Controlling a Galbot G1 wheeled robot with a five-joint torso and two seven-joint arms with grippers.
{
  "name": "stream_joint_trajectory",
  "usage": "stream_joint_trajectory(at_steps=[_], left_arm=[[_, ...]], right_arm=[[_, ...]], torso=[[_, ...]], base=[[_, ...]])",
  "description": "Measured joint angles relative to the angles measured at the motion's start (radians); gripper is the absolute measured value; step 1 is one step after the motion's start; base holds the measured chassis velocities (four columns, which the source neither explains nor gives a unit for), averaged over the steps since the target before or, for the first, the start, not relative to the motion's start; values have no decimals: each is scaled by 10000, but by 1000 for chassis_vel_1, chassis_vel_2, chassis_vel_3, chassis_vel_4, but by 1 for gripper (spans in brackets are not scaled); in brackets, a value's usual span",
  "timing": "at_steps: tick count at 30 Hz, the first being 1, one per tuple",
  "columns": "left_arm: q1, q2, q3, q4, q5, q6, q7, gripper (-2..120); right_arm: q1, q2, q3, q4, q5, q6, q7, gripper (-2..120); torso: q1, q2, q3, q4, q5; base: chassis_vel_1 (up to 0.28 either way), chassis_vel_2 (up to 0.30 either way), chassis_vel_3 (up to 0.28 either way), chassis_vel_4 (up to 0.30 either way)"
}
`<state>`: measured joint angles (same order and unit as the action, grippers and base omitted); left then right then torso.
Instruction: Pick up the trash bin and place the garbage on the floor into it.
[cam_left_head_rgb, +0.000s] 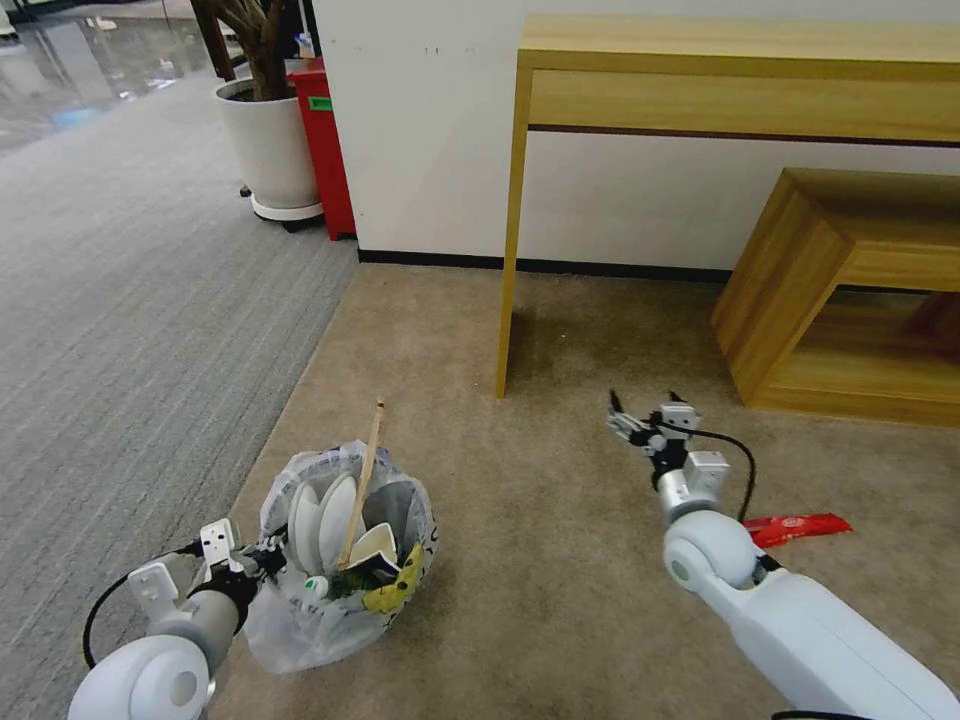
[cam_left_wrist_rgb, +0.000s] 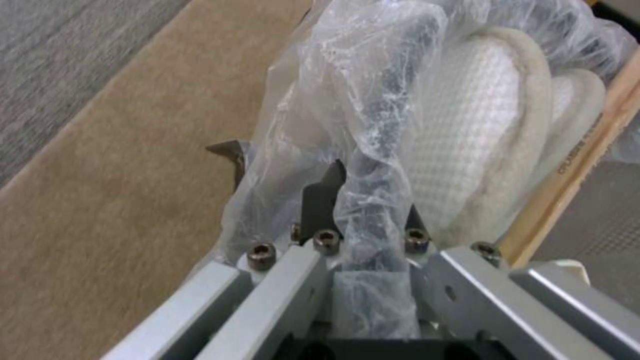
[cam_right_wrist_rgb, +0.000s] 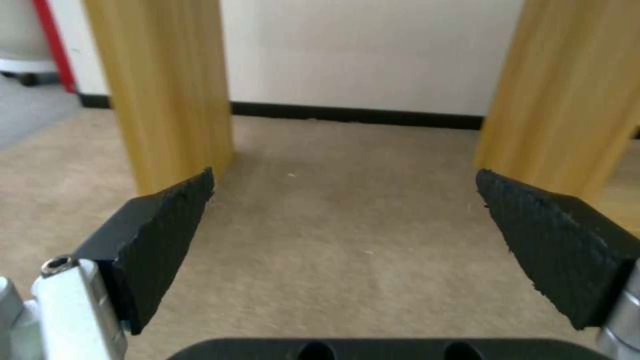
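Left tool (cam_left_head_rgb: 268, 560) clamped on rim of trash bin (cam_left_head_rgb: 345, 560), bin on beige floor (cam_left_head_rgb: 560, 560) at left, already holding slippers (cam_left_head_rgb: 322, 515) and stick (cam_left_head_rgb: 362, 480). Right tool (cam_left_head_rgb: 640, 405) spread wide, empty, hovering ahead. Red wrapper (cam_left_head_rgb: 798, 527) remaining, behind right tool: pull back, descend flat, pinch mid-length.

Both arms are showing glossy white shells ending in rounded white elbow joints with pale grey end caps. Beyond each joint a silver-grey metal wrist section is carrying small boxy white-and-grey camera mounts, and a thin black cable is looping out from each wrist. The left gripper (cam_left_wrist_rgb: 363, 195) is showing brushed aluminium linkage bars fastened with dark hex-socket screws, ending in black pointed fingertips. The right gripper (cam_right_wrist_rgb: 343, 225) is wearing two wedge-shaped black pads (cam_right_wrist_rgb: 157, 240) with a rough, grainy surface, bolted to silver brackets above a black base with two round holes.
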<state>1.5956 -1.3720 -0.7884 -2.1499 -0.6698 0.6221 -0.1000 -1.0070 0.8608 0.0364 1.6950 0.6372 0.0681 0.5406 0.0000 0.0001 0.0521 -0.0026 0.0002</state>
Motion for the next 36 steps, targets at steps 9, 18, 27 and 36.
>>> stream_joint_trajectory(at_steps=[9,18,27,36], left_arm=[[162,-146,-24,85,20,-580,447,1],[206,-137,-133,126,-168,-660,485,1],[203,-45,-191,158,-354,-655,482,1],[101,0,-204,290,-461,-606,496,1]], right_arm=[[-813,-122,678,-70,-440,-59,-101,100],[-1939,-128,1276,92,-550,-146,-110,100],[-2146,18,1386,-112,-770,51,-192,100],[-2136,145,1371,-279,-795,54,-295,100]], torso=[[0,0,-1,0,-1],[0,0,-1,-2,-1],[0,0,0,-1,-2],[0,0,0,-2,-2]], base=[[0,0,0,0],[0,0,0,0],[0,0,0,0],[0,0,0,0]])
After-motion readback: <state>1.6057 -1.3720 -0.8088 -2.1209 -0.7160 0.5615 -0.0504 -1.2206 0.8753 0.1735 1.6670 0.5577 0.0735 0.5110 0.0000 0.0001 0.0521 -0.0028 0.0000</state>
